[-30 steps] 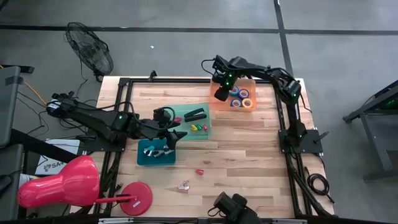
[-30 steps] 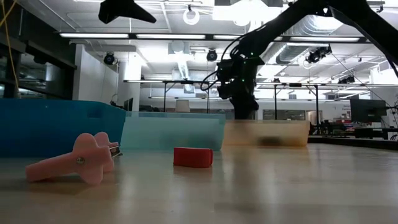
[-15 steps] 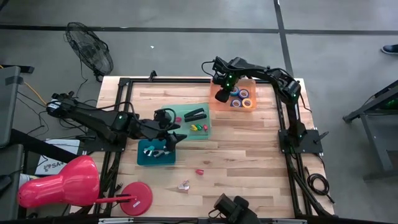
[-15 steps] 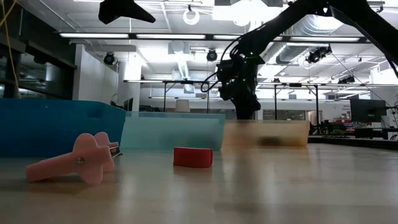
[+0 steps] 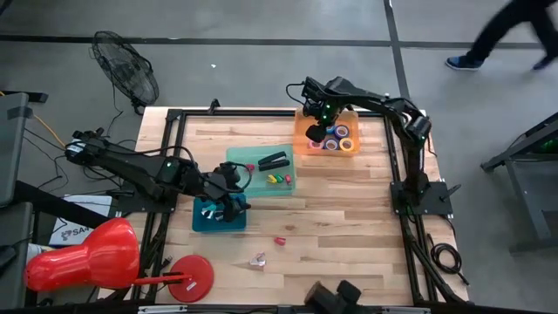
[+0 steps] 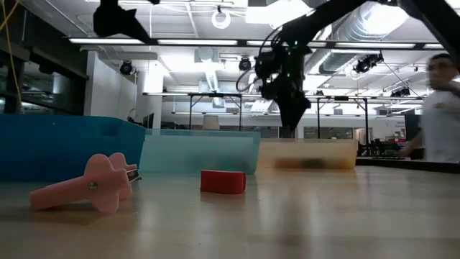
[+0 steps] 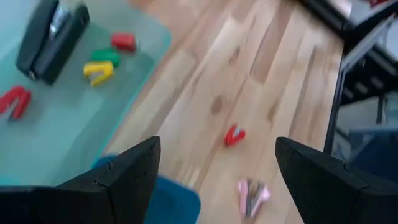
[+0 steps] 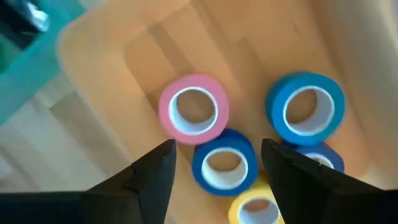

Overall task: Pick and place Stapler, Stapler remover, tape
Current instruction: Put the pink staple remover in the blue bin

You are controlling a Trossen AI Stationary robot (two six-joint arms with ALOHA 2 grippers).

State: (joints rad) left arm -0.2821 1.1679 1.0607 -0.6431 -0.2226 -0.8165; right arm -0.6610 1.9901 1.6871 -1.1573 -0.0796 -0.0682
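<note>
The right claw [image 8: 214, 165] is hanging released and empty over the orange plastic bin [image 5: 303, 139], its fingers [image 8: 149, 180] parted above the small ring-shaped tape rolls [image 8: 194, 109]: pink, blue and yellow with pale centres, lying flat and touching inside the bin. The left claw [image 7: 214, 162] is hovering spread wide over the teal tray [image 5: 209, 221]. The black stapler [image 7: 51, 38] is lying in the pale green tray [image 5: 288, 179] on the wooden tabletop [image 5: 331, 201].

No legible text, label, brand, number or sign appears on any object in these four views, except the lettering on the white box at the left of the high view.
</note>
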